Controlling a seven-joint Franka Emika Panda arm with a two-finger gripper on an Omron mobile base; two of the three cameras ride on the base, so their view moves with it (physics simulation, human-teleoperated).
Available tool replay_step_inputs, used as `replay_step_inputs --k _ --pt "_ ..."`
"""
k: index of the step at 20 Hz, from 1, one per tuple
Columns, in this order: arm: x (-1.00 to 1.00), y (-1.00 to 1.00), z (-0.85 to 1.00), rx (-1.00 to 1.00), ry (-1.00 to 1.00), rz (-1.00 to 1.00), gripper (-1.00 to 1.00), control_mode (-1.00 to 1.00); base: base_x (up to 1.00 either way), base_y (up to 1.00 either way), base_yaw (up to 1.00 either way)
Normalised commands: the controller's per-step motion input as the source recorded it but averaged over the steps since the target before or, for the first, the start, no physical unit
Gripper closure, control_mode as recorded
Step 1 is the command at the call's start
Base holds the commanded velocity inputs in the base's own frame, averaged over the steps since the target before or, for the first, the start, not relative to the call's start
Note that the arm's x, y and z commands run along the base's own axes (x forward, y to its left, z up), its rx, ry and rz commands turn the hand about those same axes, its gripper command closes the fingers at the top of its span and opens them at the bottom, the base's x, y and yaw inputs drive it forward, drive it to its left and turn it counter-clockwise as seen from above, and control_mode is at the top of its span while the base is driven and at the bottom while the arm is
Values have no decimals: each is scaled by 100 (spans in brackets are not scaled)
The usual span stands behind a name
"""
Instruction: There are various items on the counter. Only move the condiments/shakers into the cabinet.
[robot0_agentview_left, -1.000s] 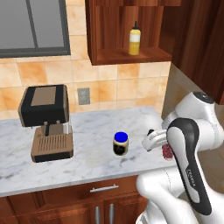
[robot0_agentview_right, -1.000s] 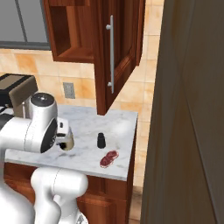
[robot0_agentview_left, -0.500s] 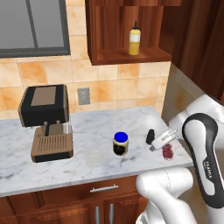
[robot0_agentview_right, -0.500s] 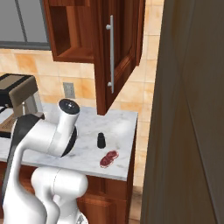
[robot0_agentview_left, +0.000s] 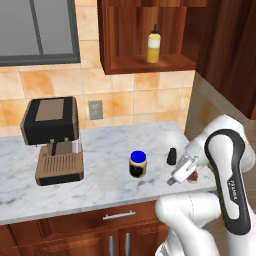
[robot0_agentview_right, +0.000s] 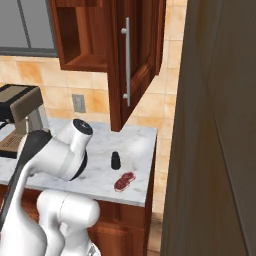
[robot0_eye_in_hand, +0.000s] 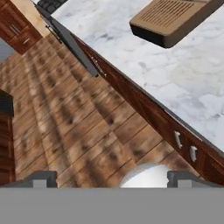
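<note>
A yellow squeeze bottle (robot0_agentview_left: 154, 45) stands on the shelf of the open cabinet (robot0_agentview_left: 145, 62). On the counter (robot0_agentview_left: 100, 185) stand a blue-lidded jar (robot0_agentview_left: 138, 164) and, to its right, a small black shaker (robot0_agentview_left: 172, 156) (robot0_agentview_right: 116, 160). The dark-red lumpy object (robot0_agentview_right: 124, 181) lies near the counter's front right corner. My gripper (robot0_agentview_left: 171, 181) hangs tilted just in front of the shaker, over the counter's front edge. In the hand view its fingertips (robot0_eye_in_hand: 43, 179) stand wide apart with nothing between them, so it is open, facing the floor and the drawer fronts.
A black and brown coffee machine (robot0_agentview_left: 52, 140) (robot0_agentview_right: 15, 120) stands at the left of the counter. The cabinet door (robot0_agentview_right: 135, 60) hangs open above the counter's right end. A dark wooden wall (robot0_agentview_right: 215, 130) closes off the right side.
My arm has swung to the right and dropped lower, and the hand has come down in front of the shaker. The items on the counter and the shelf have not moved.
</note>
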Motion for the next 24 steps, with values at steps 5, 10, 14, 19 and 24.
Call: replay_step_inputs --k 5,10,14,19,24 --pt "-24 8 -17 26 -19 2 -100 -100 0 0 0" --pt "-25 1 -30 30 -29 2 -100 -100 0 0 0" --pt "0 8 -15 26 -26 1 -100 -100 0 0 0" --pt "0 0 -3 25 -25 0 -100 -100 0 0 0" --pt "0 0 0 13 -18 1 -100 -100 0 0 0"
